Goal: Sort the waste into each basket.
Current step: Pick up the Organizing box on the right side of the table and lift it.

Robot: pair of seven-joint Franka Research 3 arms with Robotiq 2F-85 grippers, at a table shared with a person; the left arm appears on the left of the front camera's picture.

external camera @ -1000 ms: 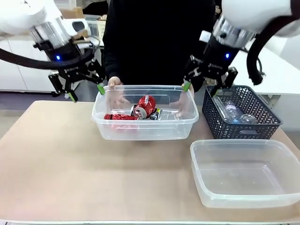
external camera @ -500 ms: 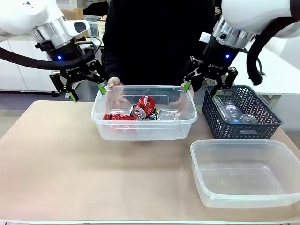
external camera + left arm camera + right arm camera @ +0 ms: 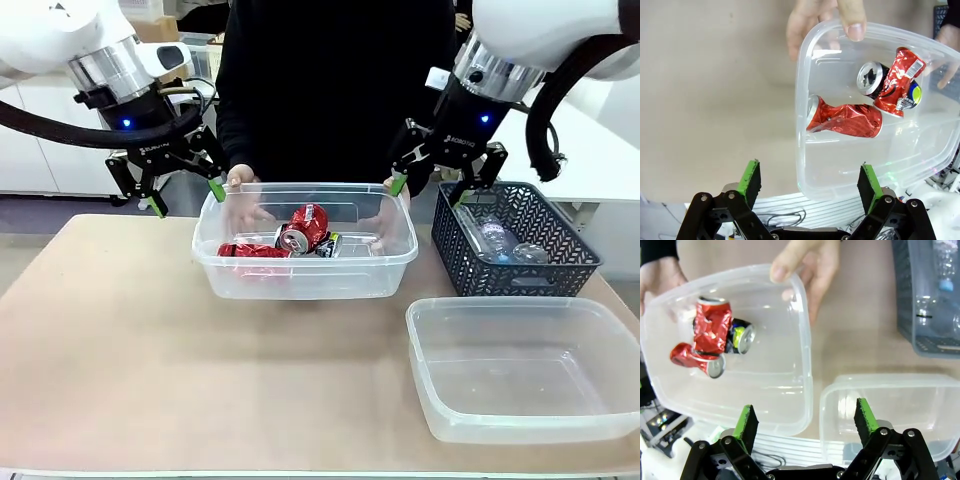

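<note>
Both claws hang wide open above the counter (image 3: 150, 350) with nothing between their green pads.

In the front view the left claw (image 3: 187, 198) sits just outside one end of a clear bin (image 3: 300, 263), and the right claw (image 3: 428, 190) sits above the bin's other end. A dark lattice basket (image 3: 515, 270) stands just beyond the right claw, on its outer side. A person's hands (image 3: 240, 180) grip the bin's far rim at both ends.

The left wrist view shows the left claw (image 3: 809, 180) looking down past the bin's near corner (image 3: 800, 125). There are crushed red cans (image 3: 847, 120) inside, ahead of the pads. One lies flat, and another leans against a dark can with its silver top turned up. A thumb (image 3: 852, 20) is hooked over the rim.

The right wrist view shows the right claw (image 3: 805, 419) above the gap between that bin (image 3: 807, 365) and a second, empty clear bin (image 3: 875, 385). The cans (image 3: 712, 325) lie off towards one pad. Clear plastic bottles (image 3: 940, 285) rest in the lattice basket (image 3: 920, 340) ahead of the other pad. In the front view the bottles (image 3: 495, 238) are partly screened by the lattice.
</note>
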